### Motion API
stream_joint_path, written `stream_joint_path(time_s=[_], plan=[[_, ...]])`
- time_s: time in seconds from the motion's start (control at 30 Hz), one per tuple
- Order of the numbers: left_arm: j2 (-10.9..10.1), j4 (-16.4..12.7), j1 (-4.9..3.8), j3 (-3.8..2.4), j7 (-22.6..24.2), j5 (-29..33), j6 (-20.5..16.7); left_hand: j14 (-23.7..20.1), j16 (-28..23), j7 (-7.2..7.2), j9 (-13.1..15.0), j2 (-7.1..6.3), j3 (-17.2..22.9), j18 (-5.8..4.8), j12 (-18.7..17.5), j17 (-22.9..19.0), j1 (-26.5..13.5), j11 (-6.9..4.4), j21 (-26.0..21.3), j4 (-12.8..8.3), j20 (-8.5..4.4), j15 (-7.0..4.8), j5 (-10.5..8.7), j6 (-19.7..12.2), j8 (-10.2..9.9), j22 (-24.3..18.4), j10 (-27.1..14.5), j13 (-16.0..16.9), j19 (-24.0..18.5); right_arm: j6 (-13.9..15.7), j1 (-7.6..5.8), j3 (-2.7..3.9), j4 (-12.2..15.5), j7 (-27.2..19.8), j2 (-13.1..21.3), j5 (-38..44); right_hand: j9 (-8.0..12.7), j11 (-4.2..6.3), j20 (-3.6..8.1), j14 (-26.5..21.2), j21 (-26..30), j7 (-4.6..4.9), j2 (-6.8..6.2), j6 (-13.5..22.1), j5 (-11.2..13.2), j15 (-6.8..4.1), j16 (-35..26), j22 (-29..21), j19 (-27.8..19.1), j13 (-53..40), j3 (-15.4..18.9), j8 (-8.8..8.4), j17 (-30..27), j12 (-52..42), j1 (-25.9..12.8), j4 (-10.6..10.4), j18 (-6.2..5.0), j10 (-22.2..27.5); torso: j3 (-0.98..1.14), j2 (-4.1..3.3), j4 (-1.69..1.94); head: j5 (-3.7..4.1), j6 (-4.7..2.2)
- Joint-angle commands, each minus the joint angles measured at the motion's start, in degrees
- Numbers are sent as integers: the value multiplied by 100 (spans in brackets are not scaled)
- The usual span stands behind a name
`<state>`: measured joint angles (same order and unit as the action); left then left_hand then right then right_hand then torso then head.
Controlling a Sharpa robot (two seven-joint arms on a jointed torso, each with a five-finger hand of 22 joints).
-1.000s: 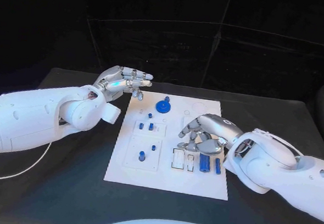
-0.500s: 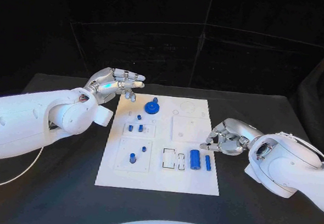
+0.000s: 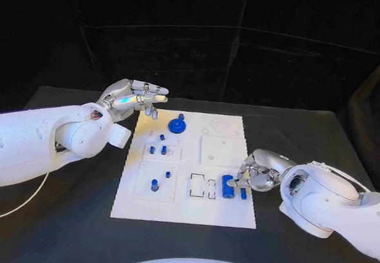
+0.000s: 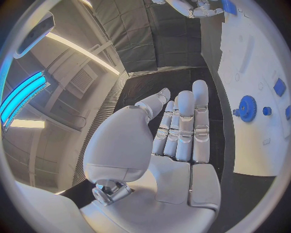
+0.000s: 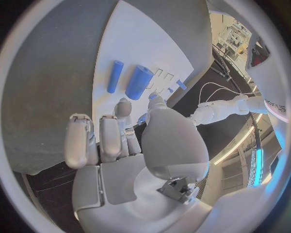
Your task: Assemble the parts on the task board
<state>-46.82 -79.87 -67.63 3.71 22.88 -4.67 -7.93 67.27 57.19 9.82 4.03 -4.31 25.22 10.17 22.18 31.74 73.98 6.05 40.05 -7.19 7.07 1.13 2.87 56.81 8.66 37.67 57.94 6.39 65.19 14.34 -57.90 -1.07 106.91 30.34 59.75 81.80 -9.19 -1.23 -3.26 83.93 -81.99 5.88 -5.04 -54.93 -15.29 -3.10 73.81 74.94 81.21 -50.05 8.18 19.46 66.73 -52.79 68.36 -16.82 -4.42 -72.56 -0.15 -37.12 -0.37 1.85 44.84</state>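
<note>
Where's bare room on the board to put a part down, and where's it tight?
Free: the near strip of the task board, below the pockets, and the far right corner beside the blue gear. Crowded: the right edge, where the right hand hangs by the two blue cylinders, and the left column of small blue pegs. The left hand hovers off the far left corner.
</note>
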Motion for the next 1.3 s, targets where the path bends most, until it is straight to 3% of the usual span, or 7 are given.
stream_joint_path(time_s=[0.03, 0.4, 0.6, 0.87, 1.07, 1.2, 1.3], plan=[[-2, -8, -8, -4, 21, 17, 68, -39, -37, 28, -6, 62, -33, 31, 20, -5, 5, 2, -35, 4, -11, 14, -4, -17, 27, -5, -35, 7, -39, -146, 20, -1, -23, 109, -65, 235, -9, -9, -27, 232, -23, 7, 4, 50, 35, 29, 40, 16, 0, -43, 40, 25, 12, -42, -42, 5, 100, -32, 2, -4, -6, -9, 9], [-3, -8, -7, -1, 14, 17, 81, -39, -37, 28, -6, 62, -33, 31, 20, -5, 5, 2, -35, 4, -11, 14, -4, -17, 27, -5, -35, 7, -39, -259, 130, -2, -228, 147, -295, 343, -34, -8, -29, 239, -34, 4, 68, 81, 26, 29, 73, 38, 9, -185, 51, 86, 52, -153, -27, 12, 104, -68, -6, -3, 12, -12, 11], [-16, -14, -7, 1, 5, 17, 87, -39, -37, 28, -6, 62, -33, 31, 20, -5, 5, 2, -35, 4, -11, 14, -4, -17, 27, -5, -35, 7, -39, -397, 199, -2, -323, 169, -423, 403, -76, 4, -27, 239, -40, -11, 149, 79, -1, 23, 87, 51, 13, -294, 63, 178, 64, -225, 27, 22, 106, -80, -9, -2, 5, -28, 16], [-24, -19, -7, 2, -10, 17, 105, -39, -37, 28, -6, 62, -33, 31, 20, -5, 5, 2, -35, 4, -11, 14, -4, -17, 27, -5, -35, 7, -39, -459, 252, -2, -393, 201, -526, 475, -173, 33, -9, 238, -48, -46, 316, 54, -211, 1, 107, 69, 17, -466, 89, 350, 82, -321, 194, 41, 108, -104, -6, 0, 0, -37, 21], [-35, -24, -7, 3, -15, 17, 112, -39, -37, 28, -6, 62, -33, 31, 20, -5, 5, 2, -35, 4, -11, 14, -4, -17, 27, -5, -35, 7, -39, -46, 269, -2, -344, 191, -508, 506, -284, 89, 26, 261, -110, -110, 543, -75, -550, -43, 197, 182, 84, -701, 59, 511, 200, -506, 357, 55, 132, -233, -2, 3, -8, -42, 15], [-42, -27, -7, 3, -16, 17, 116, -39, -37, 28, -6, 62, -33, 31, 20, -5, 5, 2, -35, 4, -11, 14, -4, -17, 27, -5, -35, 7, -39, 533, 273, 0, -186, 85, -372, 501, -346, 119, 50, 285, -161, -141, 599, -125, -697, -66, 299, 275, 139, -824, 76, 575, 341, -601, 429, 60, 153, -309, 3, 1, -9, -56, 10], [-44, -23, -7, 4, -19, 17, 117, -39, -37, 28, -6, 62, -33, 31, 20, -5, 5, 2, -35, 4, -11, 14, -4, -17, 27, -5, -35, 7, -39, 918, 273, 2, -59, -21, -271, 332, -362, 126, 56, 296, -182, -148, 616, -133, -733, -72, 342, 314, 162, -856, 83, 586, 401, -625, 443, 57, 162, -331, -10, 9, -9, -43, 1]])
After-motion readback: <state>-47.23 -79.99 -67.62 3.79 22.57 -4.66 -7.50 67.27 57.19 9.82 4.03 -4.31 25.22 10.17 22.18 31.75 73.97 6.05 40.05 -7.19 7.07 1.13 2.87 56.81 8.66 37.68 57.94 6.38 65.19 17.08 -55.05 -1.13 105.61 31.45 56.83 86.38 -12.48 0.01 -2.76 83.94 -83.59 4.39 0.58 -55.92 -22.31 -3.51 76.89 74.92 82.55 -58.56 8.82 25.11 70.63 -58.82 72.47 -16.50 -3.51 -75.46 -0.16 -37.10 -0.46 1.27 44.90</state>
